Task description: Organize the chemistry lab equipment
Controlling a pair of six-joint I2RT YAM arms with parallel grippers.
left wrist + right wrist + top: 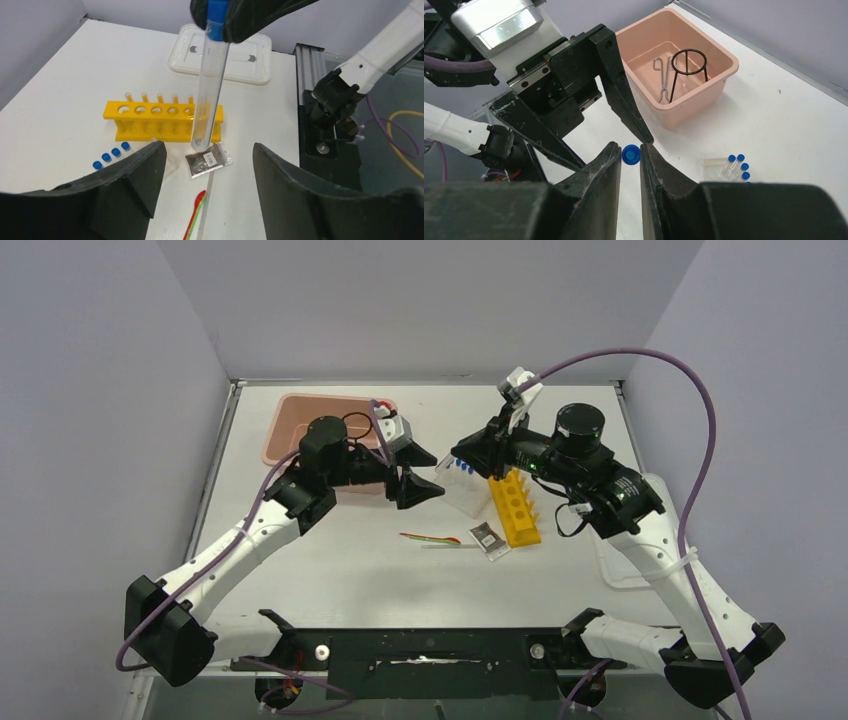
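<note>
blue-capped clear tube [209, 90] hangs upright over the desk [60, 100], pinched at its cap by the right gripper [629, 148], which is nearly closed on it. the tube sits between the fingers of the left gripper [432, 472], spread wide and empty, so this is likely a handover. pink tub [724, 65] holds metal tongs [663, 85] and black wire ring [689, 60]. clear tube rack [716, 167] holds more capped tubes [736, 165]. yellow holed rack [150, 122] looks empty.

I see a clear, glossy plastic tube [209, 95] with a blue plastic cap. The rack [150, 121] is smooth yellow plastic, the tub [704, 97] smooth pink plastic, the tongs [664, 80] shiny metal, the ring [689, 62] thin black wire. The surface [55, 105] looks smooth, matt white.
</note>
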